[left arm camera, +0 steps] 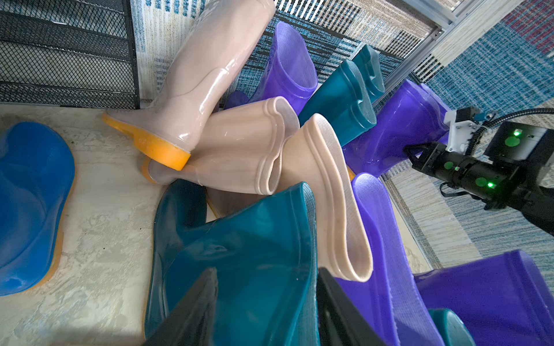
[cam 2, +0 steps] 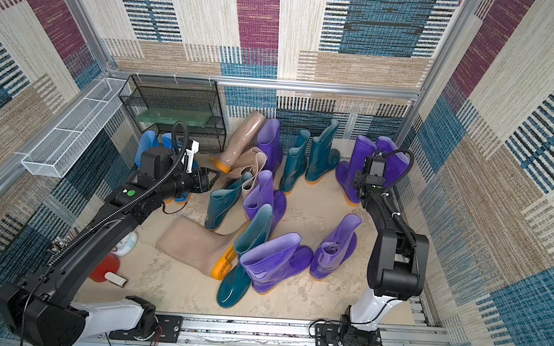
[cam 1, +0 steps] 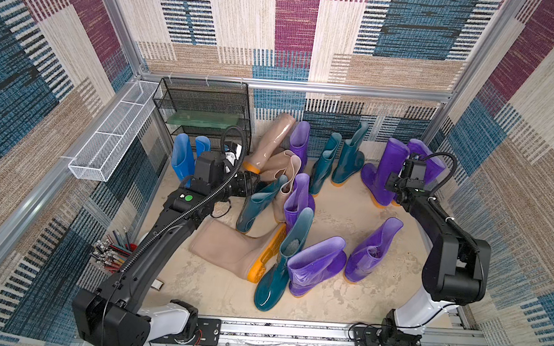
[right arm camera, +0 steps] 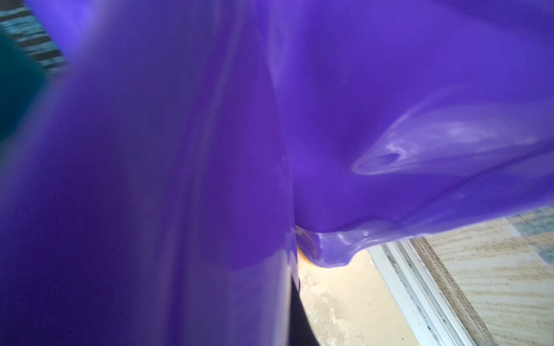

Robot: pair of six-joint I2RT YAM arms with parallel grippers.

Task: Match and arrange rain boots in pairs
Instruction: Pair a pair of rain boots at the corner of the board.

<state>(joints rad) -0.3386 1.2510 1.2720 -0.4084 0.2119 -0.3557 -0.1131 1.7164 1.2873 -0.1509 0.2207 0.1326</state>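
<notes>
Sixteen rain boots (cam 1: pixel 315 266) crowding beige floor (cam 1: pixel 343 303): six purple, four teal, four beige, two blue. Left gripper (cam 1: pixel 252 187) reaching into middle heap, jaws standing half apart, fingers (left arm camera: pixel 195 308) hovering near cuff of short teal boot (cam 1: pixel 257 204). Right gripper (left arm camera: pixel 411 153) pressing against tall purple boot (cam 1: pixel 385 171) at back right. Left wrist view showing its jaws apart; right wrist view showing only blurred purple rubber. Both top views showing both blue boots (cam 1: pixel 181 158); left wrist view catching one.
</notes>
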